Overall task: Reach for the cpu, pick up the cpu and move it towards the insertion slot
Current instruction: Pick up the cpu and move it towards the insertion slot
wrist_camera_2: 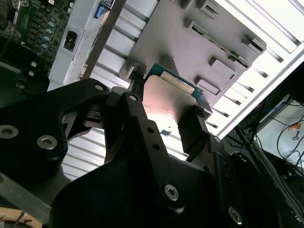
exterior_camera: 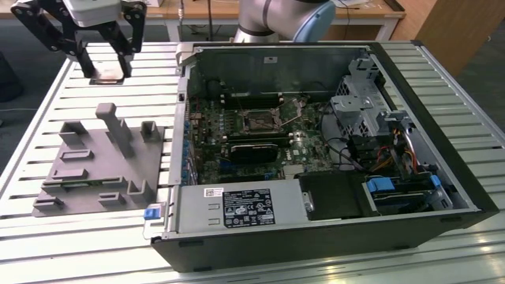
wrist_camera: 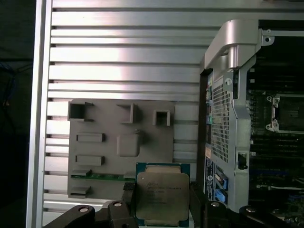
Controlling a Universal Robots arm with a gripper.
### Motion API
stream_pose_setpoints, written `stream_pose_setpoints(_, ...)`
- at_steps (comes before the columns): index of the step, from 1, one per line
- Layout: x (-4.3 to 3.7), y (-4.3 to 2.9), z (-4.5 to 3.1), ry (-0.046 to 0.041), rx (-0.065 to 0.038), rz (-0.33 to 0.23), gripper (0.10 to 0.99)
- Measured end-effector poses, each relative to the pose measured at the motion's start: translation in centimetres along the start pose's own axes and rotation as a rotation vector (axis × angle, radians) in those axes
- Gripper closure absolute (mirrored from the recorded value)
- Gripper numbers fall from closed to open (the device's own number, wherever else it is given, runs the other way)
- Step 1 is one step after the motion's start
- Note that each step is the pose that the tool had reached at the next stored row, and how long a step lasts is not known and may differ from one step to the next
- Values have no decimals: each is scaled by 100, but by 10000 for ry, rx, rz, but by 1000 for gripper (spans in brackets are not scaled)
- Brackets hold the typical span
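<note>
Small square silvery cpu point(wrist_camera: 162, 197) gripped edgewise in black pincer point(wrist_camera: 161, 204), lifted clear above grey plastic fixture point(exterior_camera: 87, 171), silver-framed insertion slot point(exterior_camera: 258, 120) well apart inside open case.

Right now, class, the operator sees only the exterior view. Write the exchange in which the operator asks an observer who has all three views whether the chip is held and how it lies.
Operator: Are the jaws really holding the chip?
Observer: Yes. In the first wrist view the chip sits clamped between the jaws by two opposite edges.
Operator: Which face is turned toward that camera?
Observer: Its silvery metal top, with a green rim around it.
</note>
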State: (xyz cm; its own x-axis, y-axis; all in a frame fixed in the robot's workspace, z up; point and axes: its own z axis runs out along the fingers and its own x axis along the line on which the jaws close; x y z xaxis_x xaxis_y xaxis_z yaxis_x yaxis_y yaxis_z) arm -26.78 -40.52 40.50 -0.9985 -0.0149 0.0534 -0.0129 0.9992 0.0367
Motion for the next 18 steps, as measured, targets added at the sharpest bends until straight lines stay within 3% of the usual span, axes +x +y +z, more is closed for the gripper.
stream_pose_setpoints(9,-253,-4,-6,56,0,1,545)
stream_pose_setpoints(18,-289,-5,3,22,25,3,545)
